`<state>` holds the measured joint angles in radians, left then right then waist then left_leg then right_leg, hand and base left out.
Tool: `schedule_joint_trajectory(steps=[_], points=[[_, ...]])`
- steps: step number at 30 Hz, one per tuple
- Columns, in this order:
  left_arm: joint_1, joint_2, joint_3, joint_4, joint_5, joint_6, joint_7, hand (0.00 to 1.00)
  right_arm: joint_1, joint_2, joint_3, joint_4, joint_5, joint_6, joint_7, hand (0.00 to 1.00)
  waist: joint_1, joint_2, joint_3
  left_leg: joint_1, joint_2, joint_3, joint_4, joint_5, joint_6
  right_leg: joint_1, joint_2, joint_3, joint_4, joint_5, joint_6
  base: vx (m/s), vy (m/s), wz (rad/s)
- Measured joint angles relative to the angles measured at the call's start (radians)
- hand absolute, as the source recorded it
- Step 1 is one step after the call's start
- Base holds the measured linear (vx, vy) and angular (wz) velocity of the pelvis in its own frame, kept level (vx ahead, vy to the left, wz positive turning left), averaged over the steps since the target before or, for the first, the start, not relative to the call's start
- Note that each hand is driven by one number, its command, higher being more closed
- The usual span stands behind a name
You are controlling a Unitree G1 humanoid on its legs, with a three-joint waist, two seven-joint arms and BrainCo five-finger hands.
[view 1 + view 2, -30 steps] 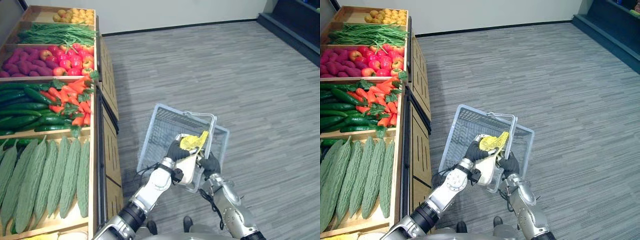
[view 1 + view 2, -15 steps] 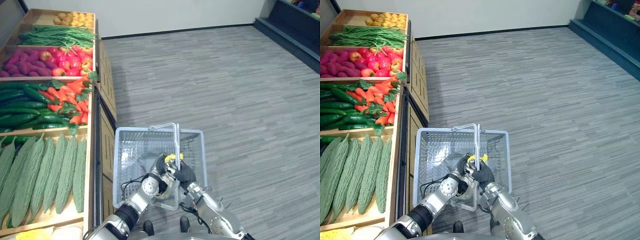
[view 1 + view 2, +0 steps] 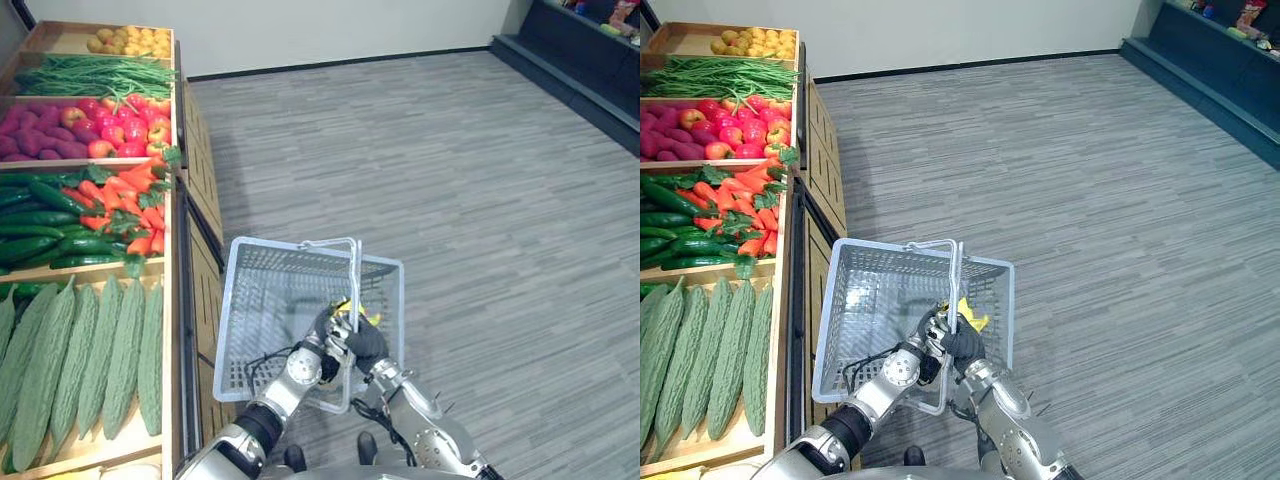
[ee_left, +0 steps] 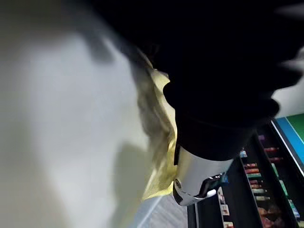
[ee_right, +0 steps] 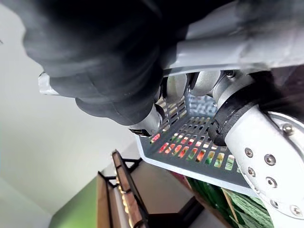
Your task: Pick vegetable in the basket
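Grey floor [image 3: 480, 180], veg shelf [image 3: 100, 274] at 9 o'clock, basket [image 3: 262, 300] at 6.
Your right hand [image 3: 366, 346] curls fingers round its handle [image 3: 354, 270]; left hand [image 3: 322, 330] alongside, grip unreadable.

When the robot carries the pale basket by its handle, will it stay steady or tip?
The basket probably weighs little: its walls are open mesh. Hanging from one thin handle in the right hand, near the left hand, it may well swing or tilt.

A pale blue latticed basket [image 3: 280, 262], a yellow vegetable [image 3: 971, 317], orange carrots [image 3: 125, 200] and a grey striped floor [image 3: 480, 170] are seen.
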<state>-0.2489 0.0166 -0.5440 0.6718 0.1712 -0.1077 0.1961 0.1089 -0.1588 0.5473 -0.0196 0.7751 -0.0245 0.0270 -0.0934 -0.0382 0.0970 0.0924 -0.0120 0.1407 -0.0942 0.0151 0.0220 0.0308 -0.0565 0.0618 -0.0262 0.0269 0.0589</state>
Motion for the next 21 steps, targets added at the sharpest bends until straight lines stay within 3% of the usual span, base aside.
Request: schedule_joint_trajectory(steps=[4,10,13,18,21], points=[[0.007,0.000,-0.001,-0.049,0.040,0.005,0.001,0.00,0.029,0.041,-0.055,-0.007,0.000,0.000,0.011,1.00,-0.001,0.001,0.000,0.000,0.001,0.000,0.000,0.000,0.000,0.000,0.000,-0.001,-0.001,0.000,0.000,0.00,0.000,0.00],[0.013,0.009,-0.004,-0.197,0.255,0.011,0.021,0.00,0.101,0.084,-0.131,-0.086,0.000,-0.029,0.050,1.00,-0.006,0.002,-0.001,-0.001,0.000,0.001,0.000,0.000,0.000,0.001,0.000,0.000,-0.003,0.000,0.000,0.00,0.000,0.00],[0.020,0.012,0.005,-0.233,0.305,0.014,0.024,0.00,0.122,0.098,-0.154,-0.088,0.000,-0.042,0.071,1.00,-0.006,0.010,-0.003,-0.001,0.001,0.001,0.000,-0.001,0.000,0.001,0.001,0.000,-0.003,0.000,0.000,0.00,0.000,0.00],[0.087,0.025,0.052,-0.320,0.307,0.016,0.023,0.00,0.152,0.123,-0.175,-0.092,-0.005,-0.042,0.083,1.00,-0.006,0.024,-0.009,0.000,0.002,0.007,0.000,-0.006,-0.005,0.000,0.002,0.005,-0.003,-0.001,0.001,0.00,0.000,0.00],[0.145,0.037,0.131,-0.477,0.271,-0.021,0.029,0.00,0.172,0.130,-0.348,-0.025,-0.032,-0.042,0.050,1.00,0.003,0.026,-0.010,0.000,-0.001,0.009,0.000,-0.006,-0.005,0.001,0.000,-0.002,-0.002,-0.003,0.004,0.00,0.000,0.05]])
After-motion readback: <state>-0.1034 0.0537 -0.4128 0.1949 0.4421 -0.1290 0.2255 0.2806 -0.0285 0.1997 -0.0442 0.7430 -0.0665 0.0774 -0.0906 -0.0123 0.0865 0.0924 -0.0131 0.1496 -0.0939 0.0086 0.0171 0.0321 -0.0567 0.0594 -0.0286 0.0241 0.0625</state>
